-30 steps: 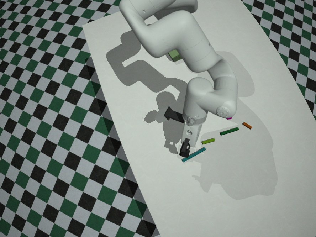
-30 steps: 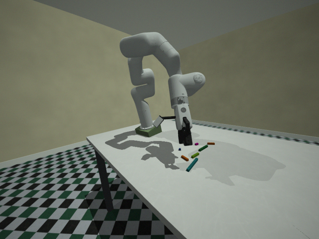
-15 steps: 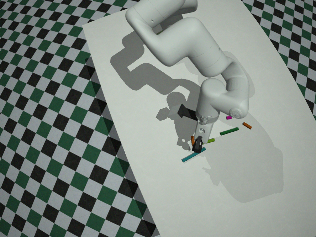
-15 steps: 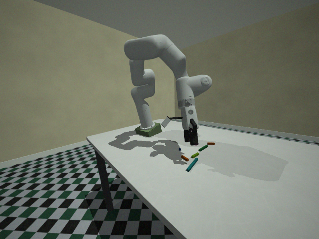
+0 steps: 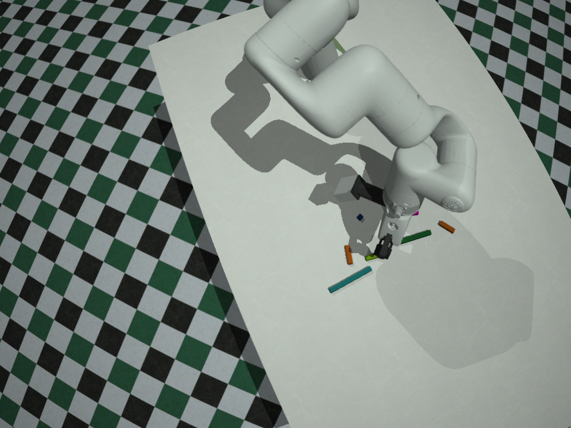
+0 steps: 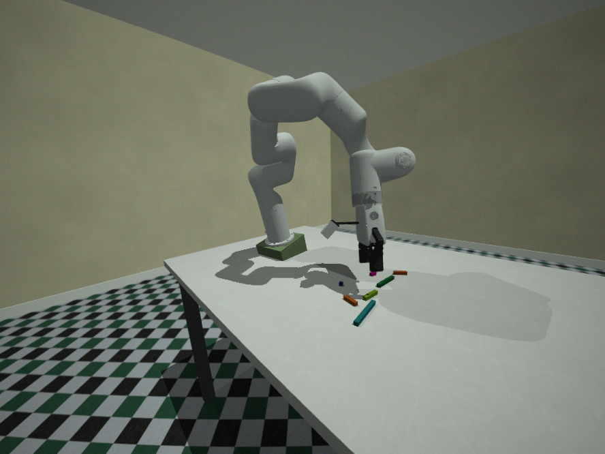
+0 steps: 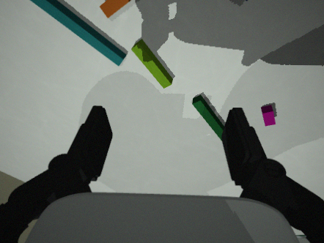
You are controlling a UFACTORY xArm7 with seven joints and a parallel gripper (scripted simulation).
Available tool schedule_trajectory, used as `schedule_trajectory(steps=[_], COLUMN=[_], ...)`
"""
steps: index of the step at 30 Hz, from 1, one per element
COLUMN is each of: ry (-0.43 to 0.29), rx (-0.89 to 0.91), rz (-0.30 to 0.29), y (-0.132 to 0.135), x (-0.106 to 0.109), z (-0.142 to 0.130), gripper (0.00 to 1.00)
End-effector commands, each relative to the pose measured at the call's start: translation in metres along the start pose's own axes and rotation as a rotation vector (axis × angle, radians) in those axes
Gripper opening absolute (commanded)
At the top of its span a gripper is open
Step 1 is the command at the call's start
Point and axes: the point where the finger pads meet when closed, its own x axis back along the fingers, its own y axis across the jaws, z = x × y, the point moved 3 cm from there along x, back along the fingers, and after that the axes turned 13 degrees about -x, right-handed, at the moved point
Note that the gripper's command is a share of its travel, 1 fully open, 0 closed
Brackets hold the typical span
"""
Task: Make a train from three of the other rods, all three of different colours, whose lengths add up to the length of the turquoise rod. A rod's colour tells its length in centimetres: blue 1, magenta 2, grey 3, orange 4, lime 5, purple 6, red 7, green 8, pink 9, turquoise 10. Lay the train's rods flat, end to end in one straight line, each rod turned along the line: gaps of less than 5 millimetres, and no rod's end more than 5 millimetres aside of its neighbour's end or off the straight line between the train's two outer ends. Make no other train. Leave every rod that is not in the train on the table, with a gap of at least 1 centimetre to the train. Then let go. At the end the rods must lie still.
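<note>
The turquoise rod (image 5: 349,279) (image 6: 364,312) (image 7: 81,29) lies flat near the table's middle. A lime rod (image 5: 369,258) (image 6: 369,294) (image 7: 152,63) lies just beyond its end, and a green rod (image 5: 415,236) (image 6: 385,281) (image 7: 206,110) lies further along. One orange rod (image 5: 348,254) (image 6: 349,300) (image 7: 114,6) lies beside the lime rod; a second orange rod (image 5: 446,226) (image 6: 399,273) lies past the green one. A small magenta rod (image 6: 373,274) (image 7: 268,116) and a tiny blue rod (image 5: 360,216) (image 6: 340,283) lie apart. My gripper (image 5: 383,249) (image 6: 371,261) (image 7: 166,121) is open and empty, hanging above the table between the lime and green rods.
The arm's green base (image 6: 281,247) stands at the table's far end. The white table (image 5: 285,331) (image 6: 439,381) has its left edge near the rods' side; a checkered floor lies beyond. The arm hides part of the lime rod and most of the magenta rod in the top view.
</note>
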Motion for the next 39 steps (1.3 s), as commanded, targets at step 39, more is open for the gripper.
schedule_trajectory(steps=[39], ry=[0.071], rx=[-0.012], rz=[-0.139], y=[0.071], x=[0.006], z=[-0.022], gripper=[1.00])
